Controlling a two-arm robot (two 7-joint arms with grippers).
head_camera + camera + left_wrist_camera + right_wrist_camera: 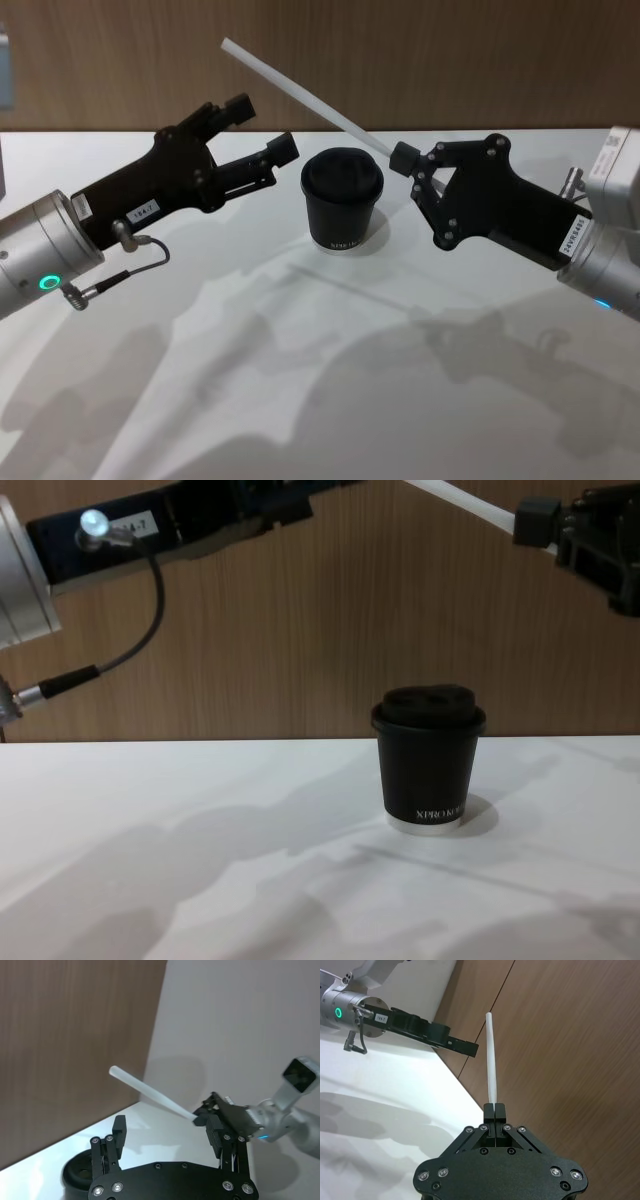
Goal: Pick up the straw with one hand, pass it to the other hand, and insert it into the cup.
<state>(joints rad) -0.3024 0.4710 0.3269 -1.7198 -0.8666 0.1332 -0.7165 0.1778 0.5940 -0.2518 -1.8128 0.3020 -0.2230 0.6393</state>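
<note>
- At mid-counter (300, 400), the cup (343, 205) stands upright with its black domed lid on and nothing in it; the "XPRO" lettering faces the chest view.
- The right pincer (403, 158) is in the air just right of the cup and above lid height in the chest view. Its fingers are closed tight on one end of the straw (300, 88).
- The straw is fully off the counter. It slants up from that grip toward the robot's left and the wood-panel wall (450, 60), and its free end is out in the air.
- The left pincer (262, 128) is in the air left of the cup, also above lid height, with its tips pointing toward the straw. Its fingers are spread wide and hold nothing.
- In the right wrist view, the left pincer's tip sits near the straw's shaft but apart from it.
</note>
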